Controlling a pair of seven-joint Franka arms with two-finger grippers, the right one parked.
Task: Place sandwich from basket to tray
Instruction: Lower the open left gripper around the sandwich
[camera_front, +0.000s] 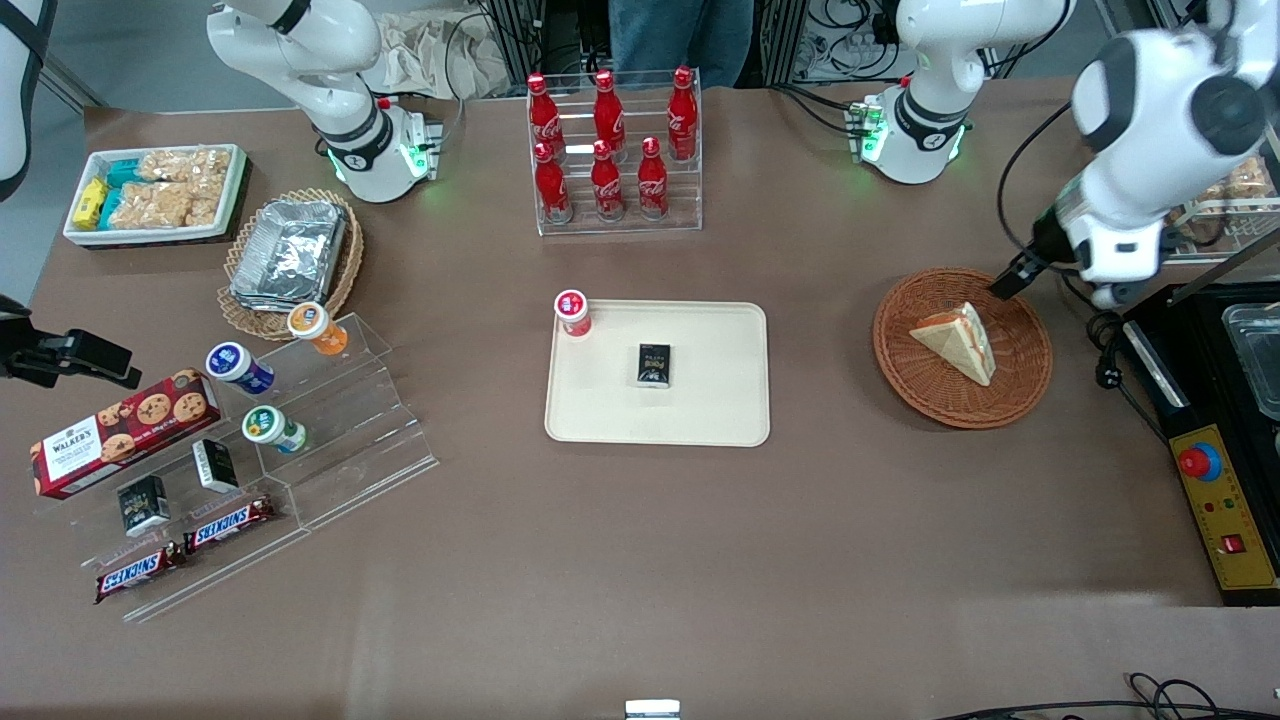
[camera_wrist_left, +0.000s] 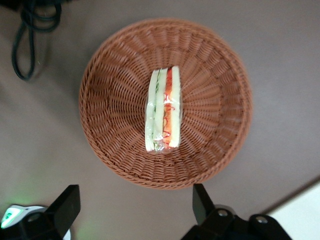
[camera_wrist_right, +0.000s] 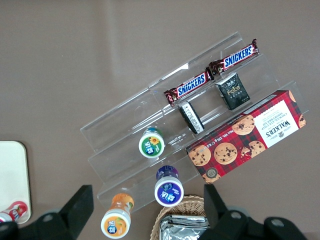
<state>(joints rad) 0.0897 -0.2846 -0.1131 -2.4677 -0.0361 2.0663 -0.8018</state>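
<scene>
The sandwich (camera_front: 958, 340) (camera_wrist_left: 163, 111), a wrapped white-bread wedge with red and green filling, lies in the middle of the round reddish-brown basket (camera_front: 900, 370) (camera_wrist_left: 110, 75). My left gripper (camera_front: 1012, 275) (camera_wrist_left: 135, 197) hangs above the basket's rim on the side farther from the front camera. It is open, its black fingers (camera_wrist_left: 201, 201) wide apart with nothing between them. The cream tray (camera_front: 700, 410) (camera_wrist_left: 302, 212) lies beside the basket toward the parked arm's end. It carries a red-lidded cup (camera_front: 572, 312) and a small black box (camera_front: 655, 364).
A rack of red cola bottles (camera_front: 610, 150) stands farther from the camera than the tray. A black control box with a red button (camera_front: 1200, 462) and a cable (camera_front: 1105, 375) (camera_wrist_left: 22, 45) lie beside the basket toward the working arm's end. An acrylic snack stand (camera_front: 330, 440) is toward the parked arm's end.
</scene>
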